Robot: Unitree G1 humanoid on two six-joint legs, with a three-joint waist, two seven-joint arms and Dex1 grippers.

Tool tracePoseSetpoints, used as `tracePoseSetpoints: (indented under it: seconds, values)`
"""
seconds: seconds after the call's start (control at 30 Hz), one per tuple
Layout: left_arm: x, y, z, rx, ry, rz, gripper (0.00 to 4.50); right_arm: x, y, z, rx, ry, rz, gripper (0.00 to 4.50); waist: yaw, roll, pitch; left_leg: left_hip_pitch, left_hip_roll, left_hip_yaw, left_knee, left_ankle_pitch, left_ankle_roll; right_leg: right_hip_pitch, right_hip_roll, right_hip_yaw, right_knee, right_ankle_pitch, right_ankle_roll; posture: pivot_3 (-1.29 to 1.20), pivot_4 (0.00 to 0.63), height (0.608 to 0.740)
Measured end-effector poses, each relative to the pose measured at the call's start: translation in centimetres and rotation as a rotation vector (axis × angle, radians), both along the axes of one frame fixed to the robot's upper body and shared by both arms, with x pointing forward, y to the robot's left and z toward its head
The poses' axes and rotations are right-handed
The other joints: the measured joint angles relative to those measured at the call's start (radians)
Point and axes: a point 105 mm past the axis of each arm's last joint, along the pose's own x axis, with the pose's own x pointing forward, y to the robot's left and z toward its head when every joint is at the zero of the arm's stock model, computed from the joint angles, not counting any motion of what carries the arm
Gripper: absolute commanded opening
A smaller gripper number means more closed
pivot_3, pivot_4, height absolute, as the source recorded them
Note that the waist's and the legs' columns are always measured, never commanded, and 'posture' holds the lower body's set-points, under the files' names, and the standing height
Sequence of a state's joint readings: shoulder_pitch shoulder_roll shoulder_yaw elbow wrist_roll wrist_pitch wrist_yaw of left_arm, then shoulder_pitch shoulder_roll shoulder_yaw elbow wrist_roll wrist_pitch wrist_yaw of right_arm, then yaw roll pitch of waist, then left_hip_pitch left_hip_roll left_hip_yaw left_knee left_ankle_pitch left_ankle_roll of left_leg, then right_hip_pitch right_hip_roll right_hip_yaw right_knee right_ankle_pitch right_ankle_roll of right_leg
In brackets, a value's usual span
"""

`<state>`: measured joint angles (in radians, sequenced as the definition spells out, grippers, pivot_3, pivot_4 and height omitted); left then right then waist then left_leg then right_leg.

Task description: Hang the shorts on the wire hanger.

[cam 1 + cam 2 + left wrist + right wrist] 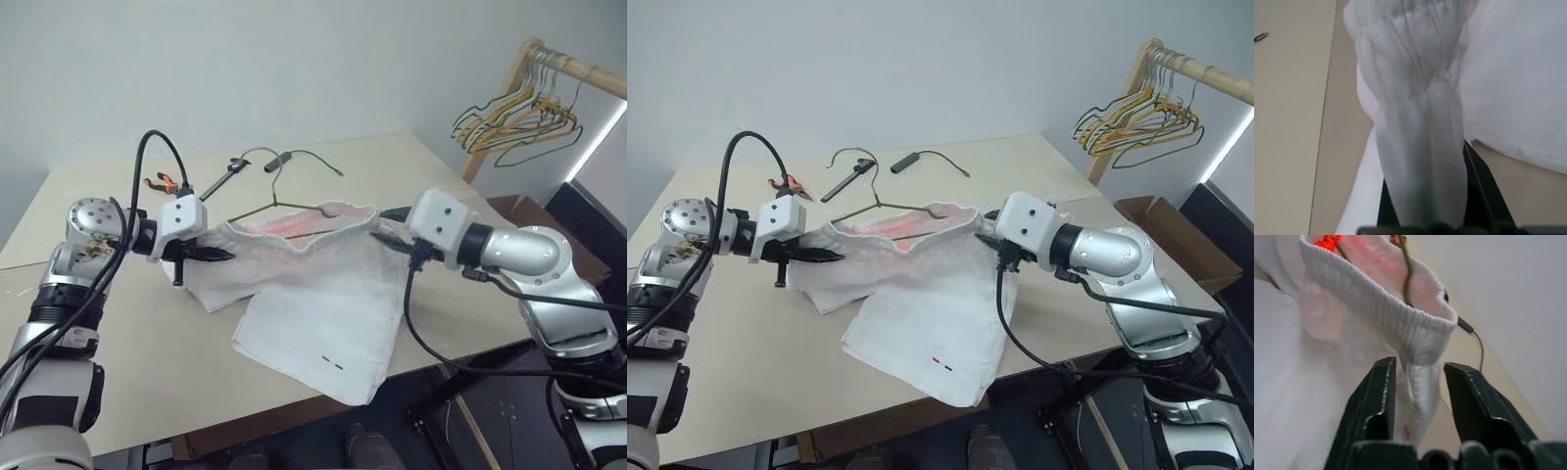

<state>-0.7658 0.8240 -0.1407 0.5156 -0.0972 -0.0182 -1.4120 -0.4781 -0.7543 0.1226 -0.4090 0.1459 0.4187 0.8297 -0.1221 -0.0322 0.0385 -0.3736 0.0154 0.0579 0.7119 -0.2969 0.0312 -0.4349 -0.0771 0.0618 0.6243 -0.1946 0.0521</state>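
Beige bench [118,333] is carrying one shorts [313,304] and one hanger [279,201]; left gripper [220,255] is clamping the waistband, right gripper [1415,377] is parting around it.

The shorts [323,304] were white, with a pinkish tint showing inside the ribbed waistband and two tiny dark marks near one hem. The wire hanger [279,201] was a dull olive green. The table [118,343] was plain beige. Over on the wooden rail [563,64] the bunch of hangers [514,117] was yellow and green. Both grippers had black fingers and white casings.
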Motion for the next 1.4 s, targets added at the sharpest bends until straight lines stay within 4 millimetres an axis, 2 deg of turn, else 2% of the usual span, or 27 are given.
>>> tracePoseSetpoints:
  seconds: [0.13,0.17,0.3,0.33,0.37,0.43,0.5,0.57,0.67,0.77,0.83,0.93,1.03,1.23,1.37,1.4]
  values:
    - [0.5,0.0,0.2,0.005,-0.026,0.027,0.07,-1.1,0.5,-0.5,-0.005,0.041,0.069,4.36,0.001,0.0,0.0,0.0,0.0,0.0,0.0,0.0,0.0,0.0,0.0,0.0,0.0,0.0,0.0,-0.09,0.0,0.74]
    - [0.6,0.0,0.1,0.003,-0.031,0.032,0.07,-1.2,0.5,-0.5,-0.01,0.043,0.074,4.44,0.001,0.0,0.0,0.0,0.0,0.0,0.0,0.0,0.0,0.0,0.0,0.0,0.0,0.0,0.0,-0.09,0.0,0.74]
    - [0.9,-0.5,0.3,-0.009,-0.056,0.022,0.07,-0.8,-0.3,-0.7,-0.011,0.07,0.064,4.44,0.001,0.0,0.0,0.0,0.0,0.0,0.0,0.0,0.0,0.0,0.0,0.0,0.0,0.0,0.0,-0.09,0.0,0.74]
    - [0.9,-0.5,0.4,-0.009,-0.061,0.018,0.07,-0.2,-0.7,-0.5,0.008,0.083,0.048,4.44,0.0,0.0,0.0,0.0,0.0,0.0,0.0,0.0,0.0,0.0,0.0,0.0,0.0,0.0,0.0,-0.09,0.0,0.74]
    - [1.0,-0.6,0.5,-0.01,-0.067,0.01,0.07,0.5,-1.3,0.2,0.032,0.078,0.02,4.44,-0.001,0.0,0.0,0.0,0.0,0.001,0.0,0.0,0.0,0.0,0.0,0.001,0.0,0.0,0.0,-0.08,0.0,0.74]
    - [0.8,-0.8,0.7,-0.006,-0.076,-0.013,0.07,2.1,-2.8,3.3,0.121,0.048,-0.036,4.44,-0.002,0.0,0.0,0.001,0.0,0.001,0.0,0.0,0.0,0.0,0.0,0.002,0.0,0.0,0.0,-0.08,0.0,0.74]
    - [0.7,-0.9,0.9,0.0,-0.077,-0.037,0.07,2.5,-3.7,6.0,0.173,0.014,-0.031,4.44,0.0,0.0,0.0,0.001,0.0,0.0,-0.001,0.0,0.0,0.0,0.0,0.001,0.0,0.0,0.0,-0.07,0.0,0.74]
    - [0.5,-1.0,0.9,0.007,-0.076,-0.057,0.07,2.5,-4.8,7.2,0.142,0.03,-0.003,4.44,0.002,0.0,0.0,0.001,0.0,0.0,-0.001,0.0,0.001,0.001,0.001,0.001,-0.001,0.0,0.0,-0.06,0.0,0.74]
    - [0.2,-0.9,1.1,0.021,-0.082,-0.082,0.07,3.0,-6.7,6.2,0.018,0.122,0.028,4.44,0.004,0.0,0.0,0.001,0.0,0.002,-0.001,0.0,0.001,0.002,0.0,0.001,-0.002,0.0,0.0,-0.06,0.0,0.74]
    - [0.0,-1.0,1.3,0.023,-0.085,-0.1,0.07,4.1,-7.2,4.7,-0.119,0.215,0.068,4.44,-0.003,0.0,0.0,0.003,0.0,0.003,0.0,0.0,0.001,0.002,0.0,0.003,-0.001,0.001,0.001,-0.06,0.0,0.74]
    - [-0.1,-1.1,1.4,0.012,-0.085,-0.112,0.07,4.5,-6.8,4.0,-0.196,0.261,0.113,4.44,-0.01,0.001,0.0,0.005,0.0,0.004,-0.001,0.0,0.001,0.002,0.0,0.003,0.0,0.001,0.001,-0.06,0.0,0.74]
    - [-0.1,-1.4,1.6,0.001,-0.087,-0.127,0.07,5.1,-5.0,3.2,-0.265,0.286,0.186,4.44,-0.018,0.001,0.0,0.004,0.0,0.002,-0.001,0.0,0.001,0.002,0.0,0.004,0.001,0.001,0.001,-0.06,0.0,0.74]
    - [-0.2,-1.6,1.6,-0.005,-0.086,-0.136,0.07,5.7,-2.6,2.3,-0.29,0.306,0.247,4.44,-0.024,0.001,0.0,0.004,0.0,0.0,-0.001,0.0,0.001,0.001,-0.001,0.004,0.001,0.001,0.001,-0.06,0.0,0.74]
    - [-0.2,-1.7,1.6,-0.005,-0.081,-0.145,0.07,6.3,0.9,2.0,-0.303,0.301,0.308,4.44,-0.024,0.001,0.0,0.001,0.0,-0.004,-0.001,0.0,0.001,-0.002,-0.001,0.003,0.005,0.001,0.001,-0.06,0.0,0.74]
    - [-0.2,-1.9,1.9,-0.004,-0.085,-0.156,0.07,6.6,1.8,0.4,-0.344,0.36,0.292,4.44,-0.023,0.001,0.0,0.001,0.0,-0.004,0.0,0.0,0.001,-0.002,-0.001,0.003,0.005,0.001,0.001,-0.06,0.0,0.74]
    - [-0.2,-1.9,1.9,-0.004,-0.083,-0.161,0.07,6.8,1.7,-0.1,-0.352,0.38,0.276,4.07,-0.024,0.001,0.0,0.001,0.0,-0.004,0.0,0.0,0.001,-0.002,-0.001,0.003,0.005,0.001,0.001,-0.06,0.0,0.74]
